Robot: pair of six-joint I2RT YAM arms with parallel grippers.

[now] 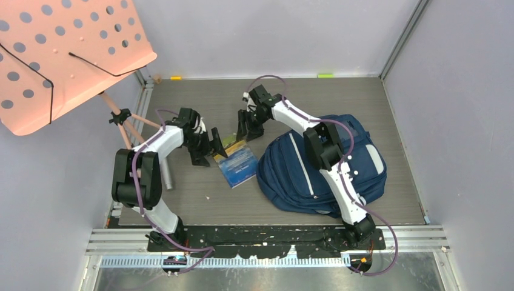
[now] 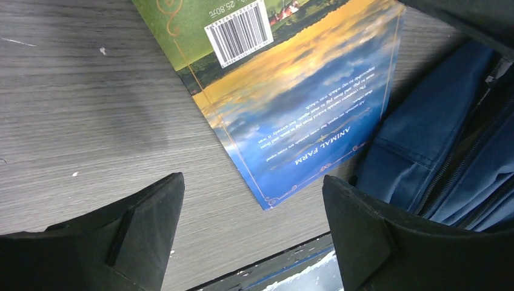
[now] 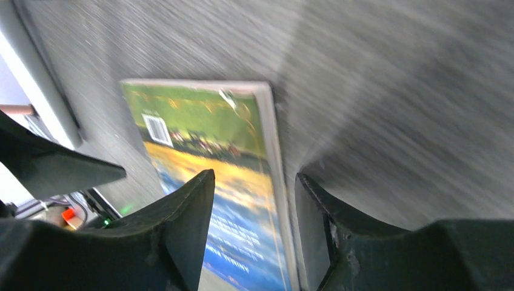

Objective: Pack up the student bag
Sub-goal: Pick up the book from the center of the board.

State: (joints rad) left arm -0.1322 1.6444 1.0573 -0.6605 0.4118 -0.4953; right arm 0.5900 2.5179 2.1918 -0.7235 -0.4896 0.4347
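Currently the student bag [image 1: 290, 177] lies flat on the right half of the grey wood-grain tabletop [image 1: 339, 97], its navy fabric and white stripe trim facing up, and the right arm reaches across it toward the middle of the surface. Just beside the bag's left edge lies a paperback book [image 1: 237, 162], back cover up. The left wrist view shows a barcode, a yellow and blue sky picture and the title "ANIMAL FARM" on it, with blue folds and a zipper of the bag close to the book's long edge. The left claw [image 2: 252, 182] hangs low by the left side of the book, its two dark fingers spread wide and holding nothing; the book's corner shows in the gap between them. The right claw [image 3: 254, 177] hovers at the far end of the book with its fingers partly apart, and the book's long edge is seen through that gap. That view is blurred, so I cannot tell whether a finger touches the cover. A pink perforated music stand [image 1: 60, 54] stands off the far-left corner, well apart from the bag.
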